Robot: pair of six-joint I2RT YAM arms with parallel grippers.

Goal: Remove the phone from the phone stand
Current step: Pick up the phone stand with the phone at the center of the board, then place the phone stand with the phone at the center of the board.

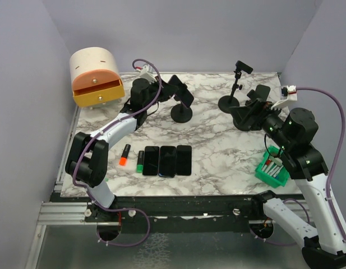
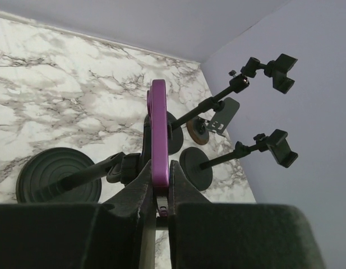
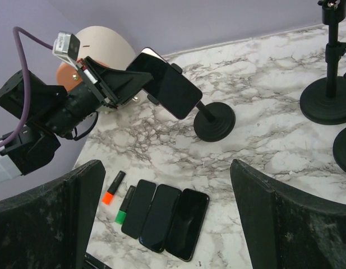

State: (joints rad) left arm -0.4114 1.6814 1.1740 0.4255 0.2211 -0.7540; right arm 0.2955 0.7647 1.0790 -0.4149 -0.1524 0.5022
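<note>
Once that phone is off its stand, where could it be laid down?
Bare marble table lies between the row of three dark phones and the green plastic bin. Crowded: the black round-base stands at back right, and the orange marker and green marker beside the phones.

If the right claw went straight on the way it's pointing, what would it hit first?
Probably the phone in the left claw, or its stand, ahead of the open right claw. Depth is unclear, so that's a guess.
</note>
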